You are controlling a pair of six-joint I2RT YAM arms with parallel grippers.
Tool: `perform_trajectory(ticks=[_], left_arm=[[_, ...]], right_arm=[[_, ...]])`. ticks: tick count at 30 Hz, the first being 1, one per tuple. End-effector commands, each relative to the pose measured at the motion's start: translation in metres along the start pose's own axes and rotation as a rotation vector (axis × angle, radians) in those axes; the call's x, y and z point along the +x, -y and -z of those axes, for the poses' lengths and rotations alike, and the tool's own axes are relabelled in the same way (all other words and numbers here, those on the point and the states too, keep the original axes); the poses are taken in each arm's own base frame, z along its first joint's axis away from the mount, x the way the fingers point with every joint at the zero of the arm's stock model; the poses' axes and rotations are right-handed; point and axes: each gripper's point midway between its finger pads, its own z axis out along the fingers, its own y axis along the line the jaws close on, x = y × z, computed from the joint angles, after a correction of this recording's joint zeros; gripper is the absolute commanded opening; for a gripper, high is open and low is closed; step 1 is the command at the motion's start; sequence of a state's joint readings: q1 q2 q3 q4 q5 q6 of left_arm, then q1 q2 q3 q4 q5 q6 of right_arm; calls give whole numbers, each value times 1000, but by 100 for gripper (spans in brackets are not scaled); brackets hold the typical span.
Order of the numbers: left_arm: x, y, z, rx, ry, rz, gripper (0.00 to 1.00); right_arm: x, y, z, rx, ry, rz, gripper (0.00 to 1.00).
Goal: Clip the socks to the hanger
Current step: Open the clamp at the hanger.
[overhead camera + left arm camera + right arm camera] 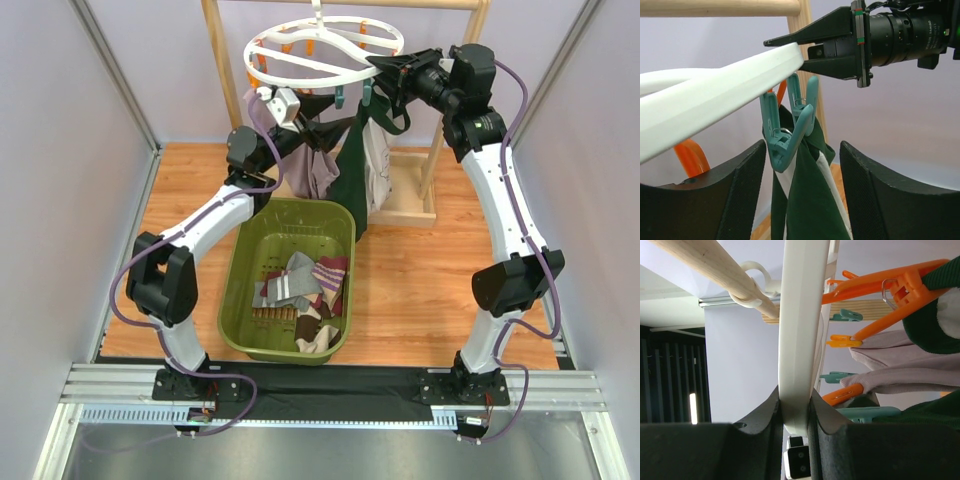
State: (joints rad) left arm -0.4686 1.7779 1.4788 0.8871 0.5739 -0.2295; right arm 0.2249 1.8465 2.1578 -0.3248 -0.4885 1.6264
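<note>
1. Jaws of the right gripper [796, 412] pinch the hanger [800, 330] by its white ring; that arm reaches up and forward.
2. Left gripper [802, 150] is open, its fingers either side of a teal clip [787, 132] with a dark green sock [810, 205] hanging below; the arm is raised above the basket [240, 290].
3. More socks [305, 285] lie in the basket.
</note>
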Motion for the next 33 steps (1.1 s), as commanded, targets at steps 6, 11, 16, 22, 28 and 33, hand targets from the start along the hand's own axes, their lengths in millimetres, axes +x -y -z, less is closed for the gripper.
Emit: perform_trajectory(ticks=[6, 11, 16, 22, 28, 33], left_arm=[[-41, 4, -10, 90, 117, -66, 66], [-44, 0, -11, 145, 135, -39, 54], [-40, -5, -12, 165, 125, -28, 54], [-40, -5, -14, 182, 142, 0, 47], [-39, -7, -17, 182, 145, 30, 41], [-40, -7, -18, 184, 152, 53, 19]], right_arm=[[23, -47, 17, -136, -65, 67, 0], [24, -49, 17, -141, -67, 70, 0], [24, -49, 17, -143, -66, 71, 0], [25, -52, 18, -148, -63, 77, 0], [24, -53, 18, -149, -60, 80, 0], [25, -53, 19, -148, -61, 80, 0]])
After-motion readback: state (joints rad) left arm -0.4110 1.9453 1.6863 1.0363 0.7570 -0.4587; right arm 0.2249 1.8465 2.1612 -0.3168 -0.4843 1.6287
